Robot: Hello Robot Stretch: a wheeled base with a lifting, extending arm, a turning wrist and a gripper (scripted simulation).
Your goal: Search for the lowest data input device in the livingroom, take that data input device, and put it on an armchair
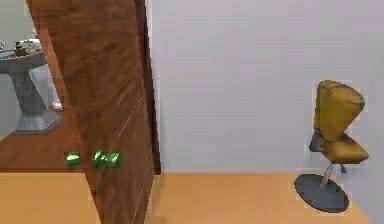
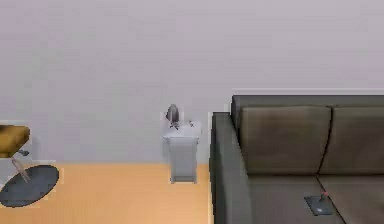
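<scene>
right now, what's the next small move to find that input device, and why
Probably back the base up a little. A small dark flat thing lies on the grey sofa seat at the arm side view's right; it may be the device, though too small to tell. Ahead stand a wooden door and a yellow chair, neither a lead.

Arm and pincer pose indeterminate.

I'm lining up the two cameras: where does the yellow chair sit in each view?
Forward view: the yellow chair stands at the right edge, before the pale wall.
Arm side view: it stands at the left edge, partly cut off, left of the white cabinet.
Shared landmark: the pale wall behind it.
</scene>
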